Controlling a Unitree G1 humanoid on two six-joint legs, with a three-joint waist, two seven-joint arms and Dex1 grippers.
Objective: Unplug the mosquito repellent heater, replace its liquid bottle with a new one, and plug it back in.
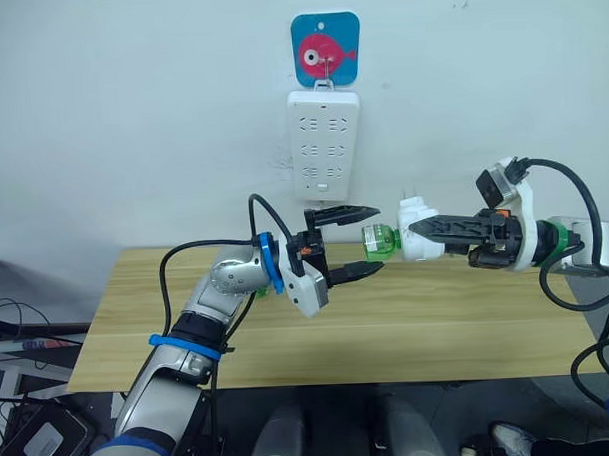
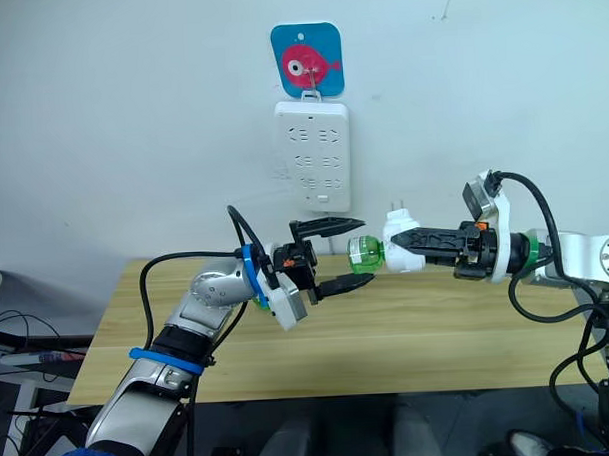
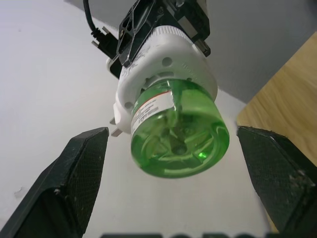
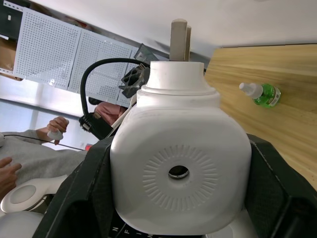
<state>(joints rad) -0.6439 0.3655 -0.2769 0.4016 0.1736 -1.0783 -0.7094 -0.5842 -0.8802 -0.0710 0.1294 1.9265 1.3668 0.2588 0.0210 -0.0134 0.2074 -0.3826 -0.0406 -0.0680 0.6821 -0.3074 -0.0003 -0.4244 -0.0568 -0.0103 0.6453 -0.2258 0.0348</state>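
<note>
above table, right gripper (image 1: 425, 227) clamps mosquito repellent heater (image 1: 417, 241); left gripper (image 1: 353, 242) gapes wide around green bottle (image 1: 380, 241), seemingly untouched; off-centre closing risks slip.

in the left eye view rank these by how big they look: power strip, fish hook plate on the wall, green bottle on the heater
1. power strip, clearly largest
2. fish hook plate
3. green bottle, smallest

The bottle sits nearer the camera than the two things on the wall, yet it looks smallest.
</note>
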